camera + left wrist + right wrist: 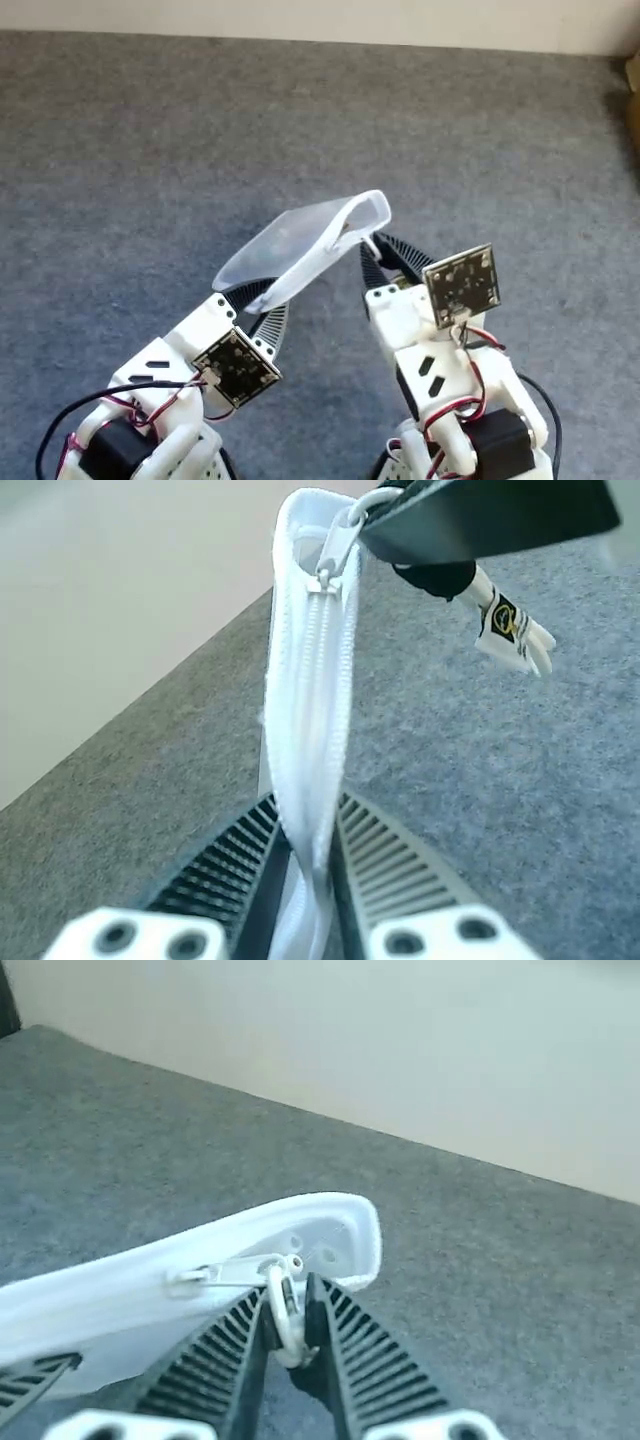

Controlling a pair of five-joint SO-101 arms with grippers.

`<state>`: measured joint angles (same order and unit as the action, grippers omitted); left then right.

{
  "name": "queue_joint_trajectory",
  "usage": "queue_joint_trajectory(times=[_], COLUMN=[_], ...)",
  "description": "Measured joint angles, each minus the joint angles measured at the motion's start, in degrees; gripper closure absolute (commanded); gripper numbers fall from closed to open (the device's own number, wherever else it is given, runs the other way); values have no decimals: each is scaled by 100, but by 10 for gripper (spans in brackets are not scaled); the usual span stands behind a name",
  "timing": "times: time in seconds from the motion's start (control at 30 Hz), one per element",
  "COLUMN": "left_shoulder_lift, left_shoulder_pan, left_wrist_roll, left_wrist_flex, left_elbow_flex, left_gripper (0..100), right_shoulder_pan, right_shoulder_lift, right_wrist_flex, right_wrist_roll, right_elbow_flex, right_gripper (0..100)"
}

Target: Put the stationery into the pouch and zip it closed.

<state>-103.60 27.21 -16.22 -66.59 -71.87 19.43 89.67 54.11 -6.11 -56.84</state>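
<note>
Both arms are at the near edge of the grey table (120, 150), w/ the pouch (300, 245) strung up in the air between them, not lying on the surface afaict. It's a whitish see-thru pouch, long and narrow, zip edge facing up.

The left gripper (255, 300) is clamped on the near end of the pouch. In the left wrist view you can see the ribbed black fingers (385, 860) squeezing the white zip tape from both sides, pouch (310, 710) running away from the cam.

The right gripper (372, 245) is at the far, rounded end, pinching the zipper pull (283, 1305). In the right wrist view the white ring of the pull sits right between the two fingertips, so the right gripper (287, 1295) is closed on it. The left wrist view also shows the pull (335, 550) disappearing into the dark jaw of the right gripper (480, 515).

The slider (322, 580) is close to that rounded end, and the teeth from it back toward the left gripper look meshed together. Tbh can't tell what's inside the pouch, too cloudy.

A pale wall (300, 15) runs along the far side of the table.
</note>
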Motion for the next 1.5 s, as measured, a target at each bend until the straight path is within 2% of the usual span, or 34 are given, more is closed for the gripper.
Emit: queue_joint_trajectory(times=[0.6, 0.73, 1.03, 1.5], left_shoulder_lift=[0, 0, 0, 0], left_shoulder_pan=[18, 18, 26, 18], left_wrist_roll=[0, 0, 0, 0], left_wrist_flex=[0, 0, -9, -9], left_elbow_flex=[0, -18, -44, -70], left_gripper=[995, 995, 995, 995], right_shoulder_pan=[-993, -1231, -1389, -1846], right_shoulder_lift=[-18, -18, -9, 0], right_wrist_flex=[-97, -536, -826, -826], right_wrist_roll=[0, -167, -519, -536], right_elbow_flex=[-18, -422, -651, -651], right_gripper=[991, 992, 992, 993])
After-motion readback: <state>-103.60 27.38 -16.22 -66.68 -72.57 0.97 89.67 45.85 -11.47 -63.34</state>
